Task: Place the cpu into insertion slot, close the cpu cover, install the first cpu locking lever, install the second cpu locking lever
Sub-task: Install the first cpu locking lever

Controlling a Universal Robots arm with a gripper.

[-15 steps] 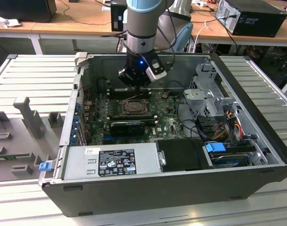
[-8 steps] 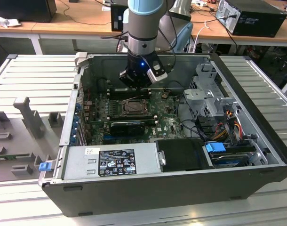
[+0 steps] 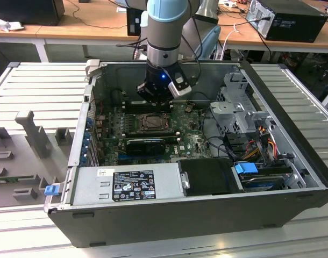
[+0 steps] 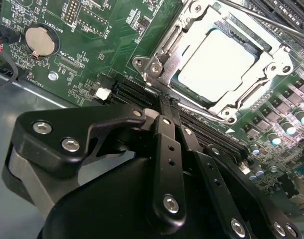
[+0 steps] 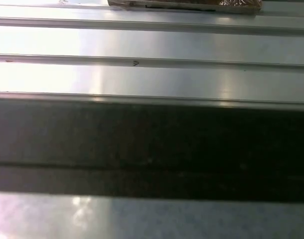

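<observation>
Silver-grey, the cpu (image 4: 218,63) already lies in the insertion slot (image 4: 164,52), with the cpu cover (image 4: 251,89) apparently down around it. Whether either locking lever is latched is hard to judge. The gripper (image 4: 168,104) hangs just beside the socket, jaws together and empty; in the exterior view the socket is visible just below it.

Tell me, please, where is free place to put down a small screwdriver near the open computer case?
The ribbed metal tabletop at the exterior view's left of the computer case is bare above the grey holders; the strip at the exterior view's right is bare too. Inside the case, the motherboard, cables and drive cage crowd everything, with the gripper beside the CPU socket.
</observation>
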